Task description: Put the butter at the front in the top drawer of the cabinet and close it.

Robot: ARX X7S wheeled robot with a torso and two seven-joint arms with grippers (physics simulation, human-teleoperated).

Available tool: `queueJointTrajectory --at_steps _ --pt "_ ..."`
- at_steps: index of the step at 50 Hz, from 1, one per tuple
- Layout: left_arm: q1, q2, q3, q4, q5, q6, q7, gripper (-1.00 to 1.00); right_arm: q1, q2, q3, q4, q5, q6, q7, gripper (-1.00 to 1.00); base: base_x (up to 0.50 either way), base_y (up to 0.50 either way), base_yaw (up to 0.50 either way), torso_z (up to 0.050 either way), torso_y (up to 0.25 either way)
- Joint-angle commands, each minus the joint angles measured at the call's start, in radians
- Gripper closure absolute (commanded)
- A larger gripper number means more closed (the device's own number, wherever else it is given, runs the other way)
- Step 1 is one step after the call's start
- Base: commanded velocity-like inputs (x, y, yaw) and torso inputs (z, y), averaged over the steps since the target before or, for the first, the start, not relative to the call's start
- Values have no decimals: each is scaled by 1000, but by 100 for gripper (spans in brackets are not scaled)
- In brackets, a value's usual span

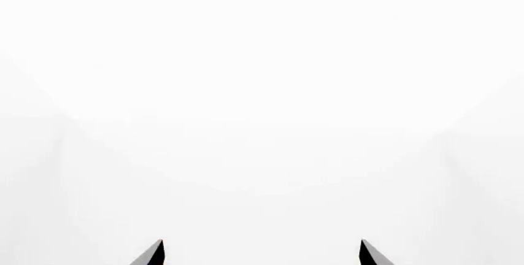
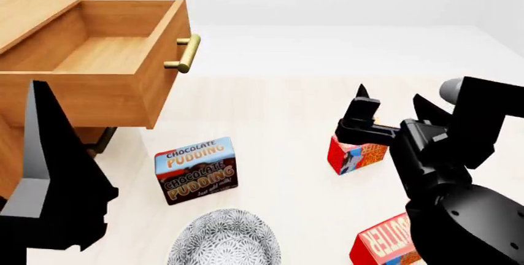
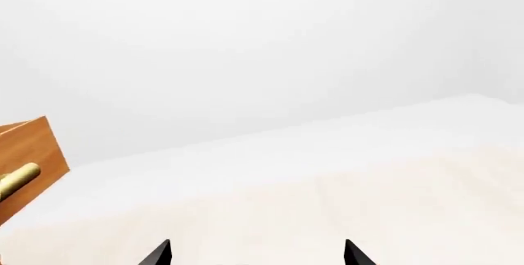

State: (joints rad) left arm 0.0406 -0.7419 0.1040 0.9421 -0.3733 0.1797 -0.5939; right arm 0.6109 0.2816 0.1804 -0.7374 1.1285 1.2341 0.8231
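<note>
While the top drawer (image 2: 107, 62) of the cabinet (image 2: 33, 7) is pulled open, two butter boxes (image 2: 354, 154), one pudding box (image 2: 196, 170) and one bowl (image 2: 225, 240) are spaced apart, and both grippers' (image 3: 255, 254) fingertips are spread, empty.

The left gripper (image 1: 261, 254) hangs with fingertips spread wide, below the top drawer (image 2: 123, 62). The right gripper (image 3: 257, 254), likewise spread, sits right of that drawer, raised forward.

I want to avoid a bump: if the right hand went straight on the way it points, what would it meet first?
Probably nothing soon: ahead of the right hand lies only bare pale floor. The top drawer sits off to one side, though depth is unclear.
</note>
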Motion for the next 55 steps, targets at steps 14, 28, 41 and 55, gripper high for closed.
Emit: queueJointTrajectory --at_steps 14,28,41,55 --pt "88 2 16 -87 115 224 34 -100 497 -25 15 453 161 206 367 -100 0 0 0 0 0" --pt "87 -1 24 -97 108 256 53 -100 569 -16 -48 660 40 92 285 -100 0 0 0 0 0" --pt "109 8 10 -102 138 295 54 -100 547 -35 -20 707 69 80 294 -100 0 0 0 0 -146" --pt "165 -2 -30 -90 141 338 49 -100 551 -48 -12 681 119 87 353 -100 0 0 0 0 -145"
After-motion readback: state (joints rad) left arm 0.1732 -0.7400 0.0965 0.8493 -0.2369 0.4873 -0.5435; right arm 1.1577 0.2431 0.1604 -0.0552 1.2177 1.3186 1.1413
